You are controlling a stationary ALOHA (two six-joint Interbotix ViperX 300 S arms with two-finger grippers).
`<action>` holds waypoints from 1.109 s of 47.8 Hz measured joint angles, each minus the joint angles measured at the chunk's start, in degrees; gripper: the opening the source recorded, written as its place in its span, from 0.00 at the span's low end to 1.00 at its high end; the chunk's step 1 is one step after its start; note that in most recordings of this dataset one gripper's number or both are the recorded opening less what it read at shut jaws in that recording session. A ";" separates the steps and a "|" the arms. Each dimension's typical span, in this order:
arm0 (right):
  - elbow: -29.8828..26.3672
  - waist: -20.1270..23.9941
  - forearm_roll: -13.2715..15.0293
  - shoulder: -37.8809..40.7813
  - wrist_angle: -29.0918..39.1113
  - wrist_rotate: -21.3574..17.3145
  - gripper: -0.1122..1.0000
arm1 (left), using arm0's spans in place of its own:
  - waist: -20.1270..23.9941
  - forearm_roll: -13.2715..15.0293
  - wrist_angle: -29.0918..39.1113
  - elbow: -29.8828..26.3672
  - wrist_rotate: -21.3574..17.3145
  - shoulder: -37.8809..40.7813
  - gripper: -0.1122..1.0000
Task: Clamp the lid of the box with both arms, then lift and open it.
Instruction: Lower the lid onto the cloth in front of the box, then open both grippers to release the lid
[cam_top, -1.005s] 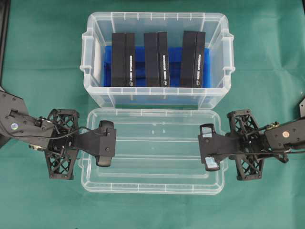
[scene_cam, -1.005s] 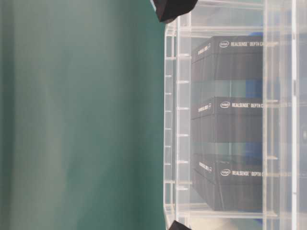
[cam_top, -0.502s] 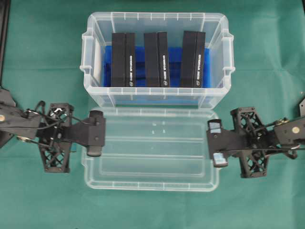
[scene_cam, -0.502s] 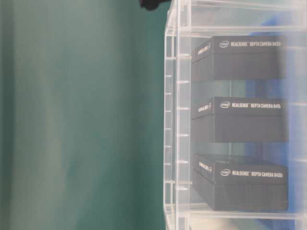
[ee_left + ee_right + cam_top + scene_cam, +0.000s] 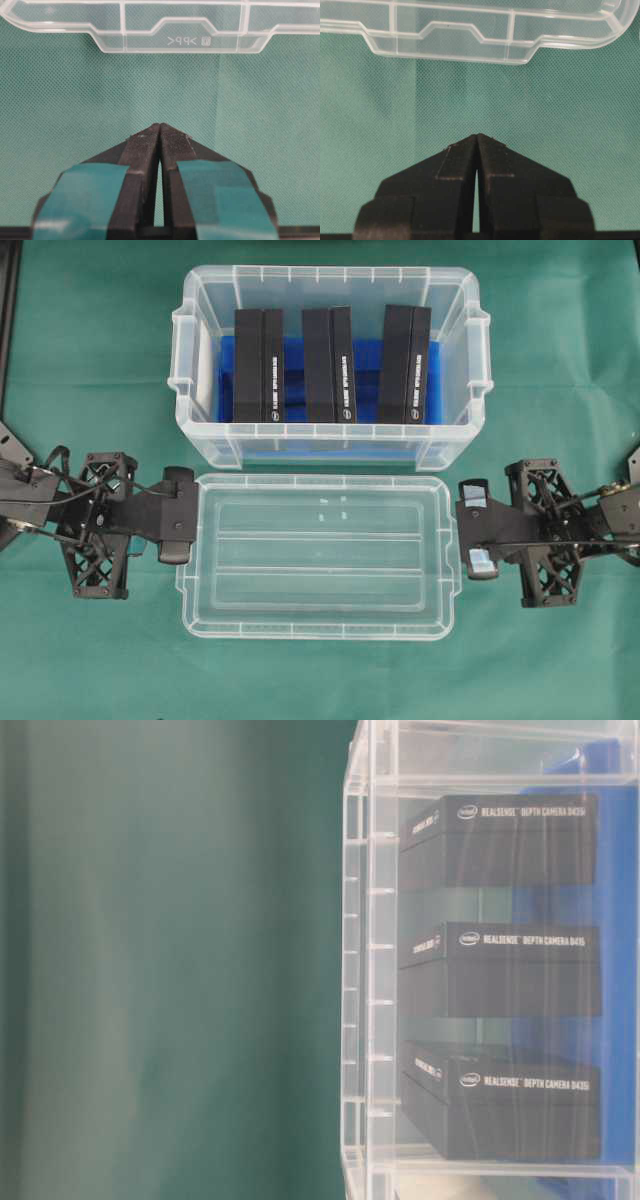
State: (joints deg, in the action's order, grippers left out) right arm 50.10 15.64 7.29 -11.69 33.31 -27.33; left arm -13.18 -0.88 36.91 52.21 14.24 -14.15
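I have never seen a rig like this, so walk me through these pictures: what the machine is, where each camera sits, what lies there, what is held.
Two black robot arms work over a green cloth. One picture looks straight down, one sideways from table height, and two come from cameras on the wrists. The open clear box holds three upright black cartons. Its lid lies flat in front of it. The left pincer and the right pincer are shut on nothing, each just off one end of the lid.

Lid (image 5: 318, 555): clear, ridged, lying flat just in front of the box (image 5: 200, 360). Box: clear tub, uncovered, blue floor, three upright black cartons inside.
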 measured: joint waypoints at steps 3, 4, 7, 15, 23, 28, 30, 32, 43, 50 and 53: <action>-0.09 0.00 0.00 0.00 0.00 -0.09 0.10 | 0.00 0.00 0.00 0.00 0.00 0.00 0.11; 0.00 0.00 0.00 0.00 0.00 -0.09 0.10 | -0.09 0.00 0.00 0.00 0.00 0.00 0.11; -0.18 0.00 0.00 0.09 0.00 -0.09 0.10 | -0.44 0.00 0.09 -0.35 0.44 0.00 0.11; -2.20 0.44 0.00 -0.79 1.14 -0.09 0.10 | -2.81 0.00 0.44 -2.64 1.67 0.00 0.11; -5.89 1.58 -0.09 -2.20 5.36 -0.09 0.10 | -4.83 0.00 2.81 -6.24 2.20 -0.09 0.11; -8.70 2.20 -0.09 -2.64 9.49 -0.18 0.10 | -5.62 0.00 6.59 -9.23 2.29 0.00 0.11; -9.76 2.55 -0.09 -2.81 10.99 -0.09 0.10 | -6.15 0.00 8.00 -10.46 2.20 0.00 0.11; -10.90 2.90 -0.09 -2.90 12.66 -0.18 0.10 | -6.59 0.00 9.67 -11.87 2.20 0.00 0.11; -17.84 5.36 -0.09 -3.16 19.60 -0.18 0.10 | -9.84 -0.09 14.33 -19.42 2.20 -0.53 0.11; -19.42 6.33 -0.09 -3.16 20.65 -0.09 0.10 | -10.63 -0.26 15.03 -21.45 2.20 -1.14 0.11; -19.42 6.33 -0.09 -3.16 20.74 -0.09 0.10 | -10.55 -0.35 15.21 -21.45 2.11 -1.14 0.11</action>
State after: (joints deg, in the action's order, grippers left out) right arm 30.67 21.97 7.21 -14.85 54.05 -27.42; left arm -23.73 -1.23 52.12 30.76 16.35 -15.29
